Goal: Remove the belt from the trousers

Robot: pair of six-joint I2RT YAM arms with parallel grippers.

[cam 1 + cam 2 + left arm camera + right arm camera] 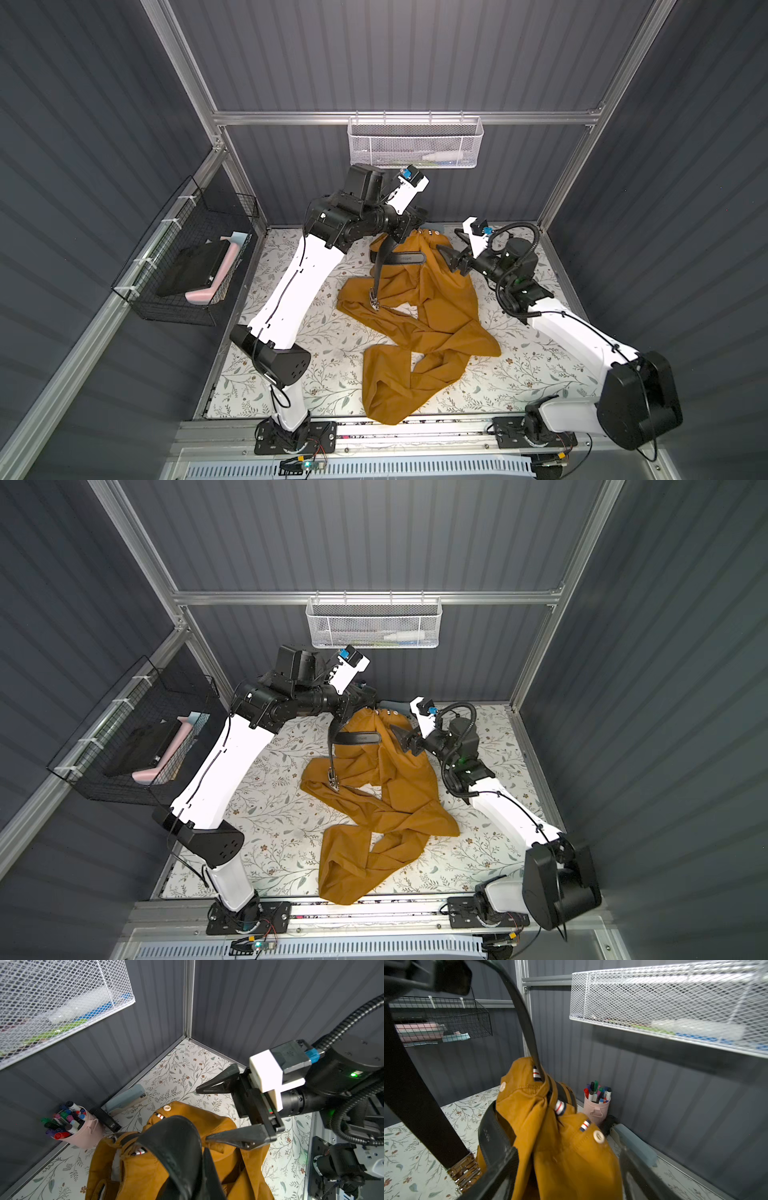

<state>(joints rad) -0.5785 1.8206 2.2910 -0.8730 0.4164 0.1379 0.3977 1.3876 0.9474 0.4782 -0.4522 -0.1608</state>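
Above mustard trousers [432, 316], left jaws pinch looped black belt [405, 259]; right jaws gape.

Table cover [324, 345]: white, printed with leafy sprigs.
White mesh basket [374, 145]: hung on the back wall's rail, holds a white bottle [442, 157] lying on its side.
Black wire basket [174, 311]: on the side wall, holds a flat black case [193, 268] and a pink foam piece [199, 296].
Pink pot [87, 1134]: against the back wall, full of coloured markers [66, 1120].
Small black box [107, 1119]: just beside the pot.
Grey-blue case [124, 1098]: lying along the wall.
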